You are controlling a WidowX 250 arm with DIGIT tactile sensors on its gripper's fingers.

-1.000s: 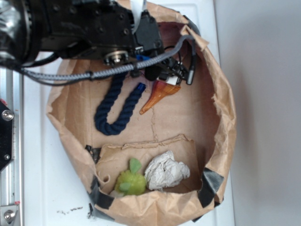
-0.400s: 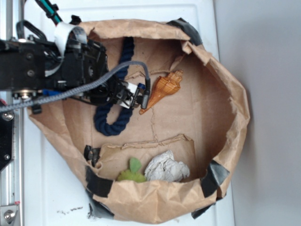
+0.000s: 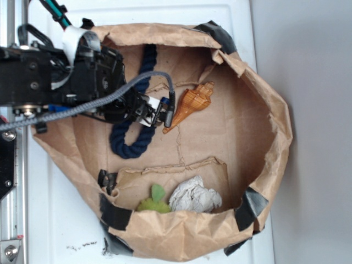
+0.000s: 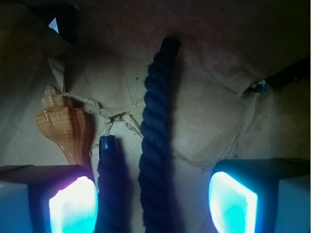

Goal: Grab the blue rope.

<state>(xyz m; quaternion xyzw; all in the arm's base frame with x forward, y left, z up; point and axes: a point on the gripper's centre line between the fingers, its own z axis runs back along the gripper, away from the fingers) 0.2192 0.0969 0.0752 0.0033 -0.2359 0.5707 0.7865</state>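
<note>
The blue rope lies in a U on the floor of the brown paper bag, one leg running up toward the bag's far rim, the bend toward the crumpled paper ball. The tool hangs over the rope with its fingers spread wide, both legs of the rope between them and untouched. The orange shell sits just beside the rope's capped end. The bag rests on a white counter.

White worktop — one brown paper bag
The bag lies directly on it, rim rolled open.
</note>
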